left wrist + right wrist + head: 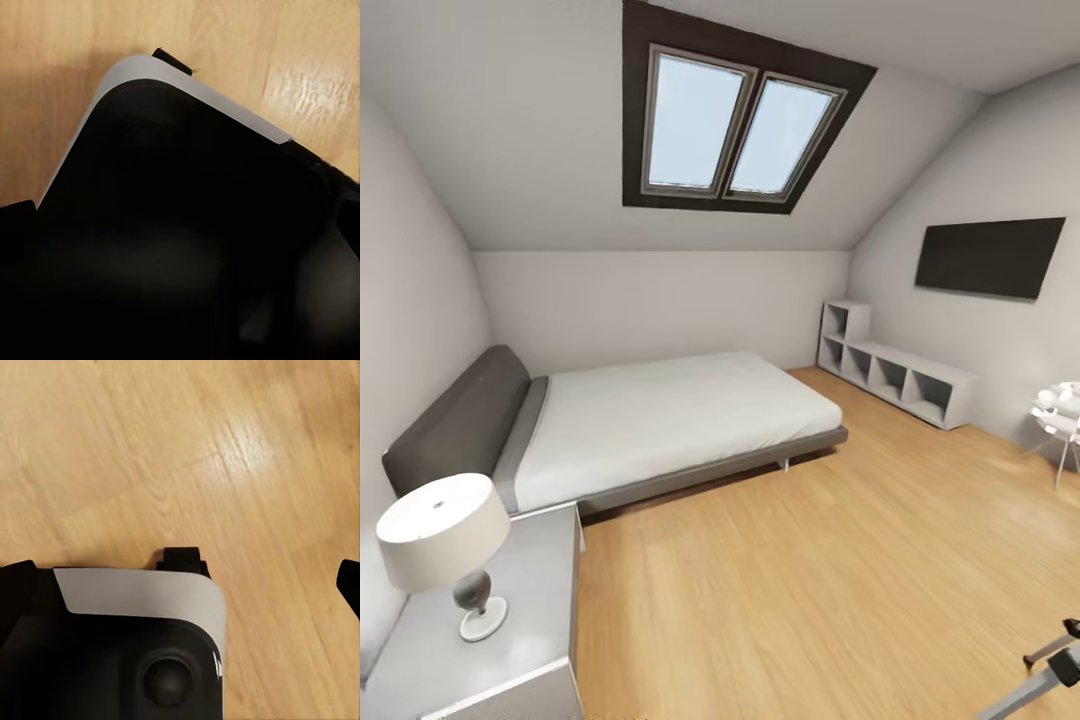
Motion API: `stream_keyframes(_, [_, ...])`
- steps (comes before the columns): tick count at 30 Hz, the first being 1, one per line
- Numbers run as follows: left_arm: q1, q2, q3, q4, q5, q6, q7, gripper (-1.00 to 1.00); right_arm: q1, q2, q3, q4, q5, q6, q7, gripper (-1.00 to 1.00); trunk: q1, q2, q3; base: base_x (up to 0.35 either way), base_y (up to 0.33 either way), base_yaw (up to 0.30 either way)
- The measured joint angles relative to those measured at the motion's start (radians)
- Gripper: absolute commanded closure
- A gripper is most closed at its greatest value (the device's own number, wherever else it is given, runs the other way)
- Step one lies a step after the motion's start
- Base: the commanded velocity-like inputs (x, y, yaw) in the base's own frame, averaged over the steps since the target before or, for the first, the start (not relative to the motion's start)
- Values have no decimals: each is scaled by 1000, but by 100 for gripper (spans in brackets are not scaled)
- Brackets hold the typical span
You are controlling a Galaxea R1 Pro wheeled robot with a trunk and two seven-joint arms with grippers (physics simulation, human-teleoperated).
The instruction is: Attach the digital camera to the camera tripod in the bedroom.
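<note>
Looking forward and down from the head camera, the robot faces an attic bedroom: a grey low bed with a pale mattress stands under a white sloped ceiling with a dark-framed double skylight, and a row of white cube shelves runs along the far wall on the right beneath a flat black wall screen. At near left a grey bedside cabinet carries a white-shaded table lamp. The light wood plank floor spreads between them.

The relation that governs the coming move lies at the lower right corner of the head view. There, silver telescopic legs with black joints, judged to belong to the tall camera tripod, enter the picture low and slanted, its head cut off by the edge. The tripod therefore lies to the robot's right and close to its base, so the right arm is judged the nearer one, and a turn to the right seems needed to bring it into full view. A pale round object on thin legs stands at the right edge, too cropped to identify. The small black digital camera cannot be made out.

Both wrist cameras look down past the robot's own black and white body onto the floor. Whether the jaws of either gripper stand apart or together cannot be told.
</note>
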Motion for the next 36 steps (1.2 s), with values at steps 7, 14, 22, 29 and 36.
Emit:
stream_keyframes(7, [0, 0, -1, 0, 0, 0, 0, -100, 0, 0, 0, 0, 0, -1, 0, -100, 0, 0, 3, 13, 0, 265])
stream_keyframes(14, [0, -1, -3, 2, -2, 0, 0, -100, 0, -9, -1, -1, 1, -1, 2, -100, -1, 0, 4, 172, 0, 88])
stream_keyframes(22, [0, -1, -8, 3, -9, 1, 0, -100, -1, -11, -1, -1, 0, 7, 2, -100, -1, 0, 4, 306, 0, 8])
stream_keyframes(29, [0, -2, -9, 3, -11, 2, 0, -100, -1, -12, 0, -1, 1, 9, 2, -100, -1, 0, 4, 321, 0, 1])
stream_keyframes(36, [0, -3, -9, 3, -14, 0, 0, -100, -1, -12, 1, -1, 1, 9, 2, -100, -1, 0, 4, 323, 0, 0])
